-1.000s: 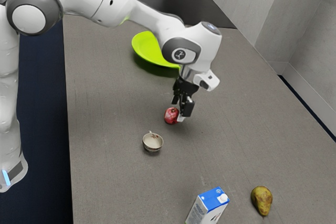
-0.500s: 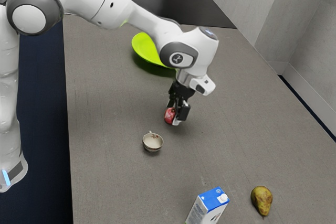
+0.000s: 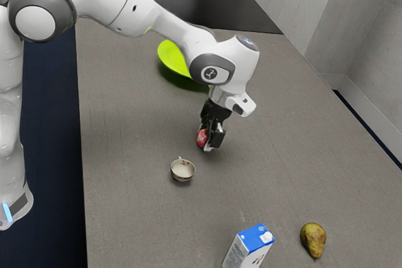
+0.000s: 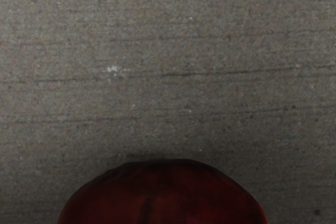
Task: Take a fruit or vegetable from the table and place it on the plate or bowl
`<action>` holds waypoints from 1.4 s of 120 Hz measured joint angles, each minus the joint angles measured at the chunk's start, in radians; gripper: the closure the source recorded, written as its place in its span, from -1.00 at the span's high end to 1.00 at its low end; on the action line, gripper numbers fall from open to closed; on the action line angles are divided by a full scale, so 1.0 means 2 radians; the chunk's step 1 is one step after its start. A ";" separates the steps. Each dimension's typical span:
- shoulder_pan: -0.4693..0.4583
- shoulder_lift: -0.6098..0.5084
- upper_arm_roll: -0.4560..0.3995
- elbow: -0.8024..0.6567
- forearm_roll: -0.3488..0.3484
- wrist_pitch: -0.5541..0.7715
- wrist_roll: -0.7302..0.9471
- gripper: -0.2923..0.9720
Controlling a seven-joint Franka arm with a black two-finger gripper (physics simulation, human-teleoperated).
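A small red fruit lies on the grey table near its middle. My black gripper has come down around it, open, with the near finger covering most of the fruit. In the wrist view the red fruit sits large and dark right under the hand. A lime green plate lies farther back on the table, partly hidden by my arm. A yellow-brown pear rests near the front edge at the exterior view's right.
A small beige bowl sits just in front of the fruit, toward the exterior view's left. A blue and white milk carton stands at the front edge beside the pear. Grey walls rise at the back right.
My hand has shifted toward the exterior view's left and lowered, going from beside the red fruit to around it. The fruit has stayed in place.
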 joint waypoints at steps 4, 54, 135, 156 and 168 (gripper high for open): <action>0.000 0.000 0.000 0.000 0.000 0.001 0.000 0.14; 0.000 -0.045 -0.003 0.076 0.010 -0.011 -0.001 0.02; 0.010 -0.037 0.048 0.159 0.016 -0.088 0.040 -0.05; 0.127 -0.027 0.079 0.162 0.009 -0.094 0.066 -0.07; 0.267 -0.015 0.076 0.178 0.007 -0.095 0.078 -0.06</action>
